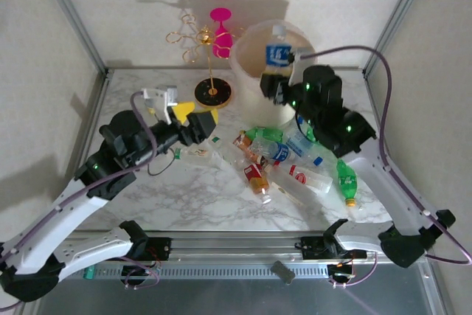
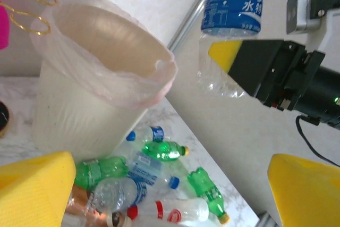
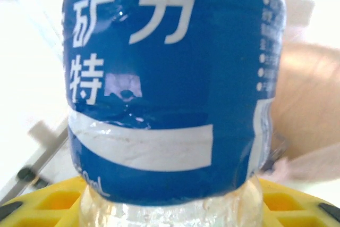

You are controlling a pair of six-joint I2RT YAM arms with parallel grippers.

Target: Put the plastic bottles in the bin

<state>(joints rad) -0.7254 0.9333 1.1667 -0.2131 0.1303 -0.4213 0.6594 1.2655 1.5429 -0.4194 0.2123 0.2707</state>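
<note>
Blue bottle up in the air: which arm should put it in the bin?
Probably right. The right gripper grips the blue-label bottle, raised near the rim of the bin. The left gripper is open, holds nothing, and sits farther from the bin.

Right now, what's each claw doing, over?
Right gripper shut on blue-label bottle, raised near bin. Left gripper open, empty. Bottle pile on table beside bin. Nothing seen blocking.
</note>
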